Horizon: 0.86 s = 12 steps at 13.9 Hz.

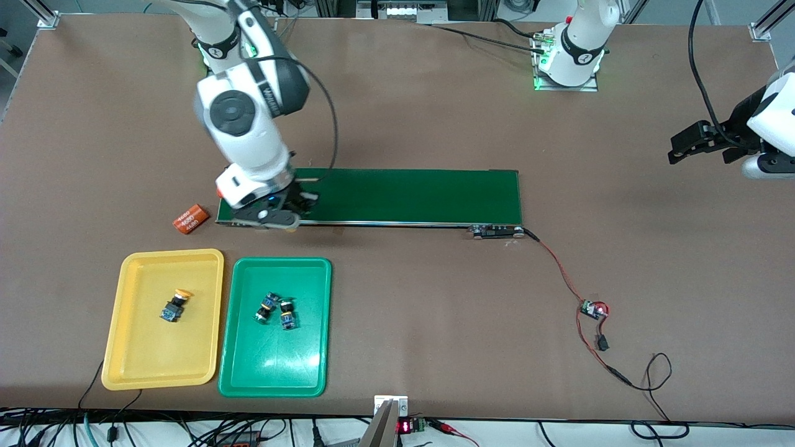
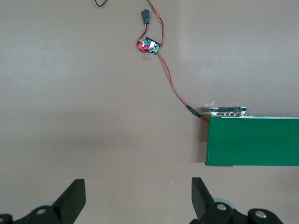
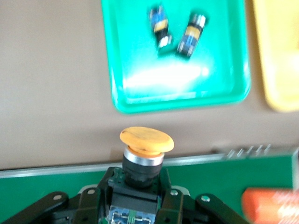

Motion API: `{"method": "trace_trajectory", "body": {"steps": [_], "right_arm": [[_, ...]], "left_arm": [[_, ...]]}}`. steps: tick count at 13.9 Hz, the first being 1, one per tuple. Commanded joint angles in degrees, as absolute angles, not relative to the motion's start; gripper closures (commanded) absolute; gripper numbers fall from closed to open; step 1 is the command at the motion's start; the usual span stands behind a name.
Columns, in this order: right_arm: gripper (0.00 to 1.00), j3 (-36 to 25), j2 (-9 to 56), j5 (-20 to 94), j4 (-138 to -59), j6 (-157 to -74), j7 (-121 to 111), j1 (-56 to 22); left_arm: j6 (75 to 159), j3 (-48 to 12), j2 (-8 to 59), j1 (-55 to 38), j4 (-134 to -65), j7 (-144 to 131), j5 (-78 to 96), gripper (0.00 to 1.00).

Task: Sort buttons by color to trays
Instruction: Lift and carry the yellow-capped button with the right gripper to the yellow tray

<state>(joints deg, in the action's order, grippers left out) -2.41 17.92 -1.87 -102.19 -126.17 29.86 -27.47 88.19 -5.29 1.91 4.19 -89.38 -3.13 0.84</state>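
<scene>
Orange cylinder (image 1: pixel 189 219): lies on the table just beside the belt's end; leave it.
Yellow tray (image 1: pixel 124 310): you find it lower in the front view than the right gripper, toward the right arm's end; one yellow button (image 1: pixel 174 307) is already in it.
Right gripper (image 1: pixel 282 214): low over the belt (image 1: pixel 404 197) end, fingers closed on a yellow-capped button (image 3: pixel 145 149); its axis points out from the fingers toward the trays.
Green tray (image 1: pixel 310 372): holds two buttons (image 1: pixel 276 310); pass it, I think.
Left gripper (image 2: pixel 139 198): wide open, holds nothing, waits well apart.

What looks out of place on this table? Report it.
Orange cylinder lies on its side on the bare table beside the conveyor belt end; it is no button. Right claw grips a yellow button over that end; left claw waits open at its own table end.
</scene>
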Motion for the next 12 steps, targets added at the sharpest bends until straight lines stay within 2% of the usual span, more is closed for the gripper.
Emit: {"method": "trace_trajectory", "body": {"steps": [1,3,6,9,12], "right_arm": [[0.85,-1.8,22.6,-1.5,-95.5,-125.2,16.3,-20.6],[0.85,-1.6,26.9,-1.1,-91.4,-125.9,9.2,-15.7],[0.83,-1.6,33.3,-1.1,-85.0,-127.7,3.8,-12.8],[0.82,-1.6,37.5,-1.1,-84.4,-134.4,-0.3,-10.6],[0.82,-1.7,38.7,-1.1,-84.4,-135.6,-2.5,-10.5]], "left_arm": [[88.1,-5.4,0.8,4.3,-90.4,-2.9,0.8,0.0],[88.1,-5.3,0.8,4.3,-90.4,-2.9,0.8,0.0],[88.2,-5.1,0.8,4.3,-90.4,-2.7,0.8,0.0],[88.2,-5.0,0.9,4.3,-90.4,-2.6,0.8,0.0],[88.3,-5.0,0.9,4.3,-90.4,-2.5,0.8,0.0]]}}
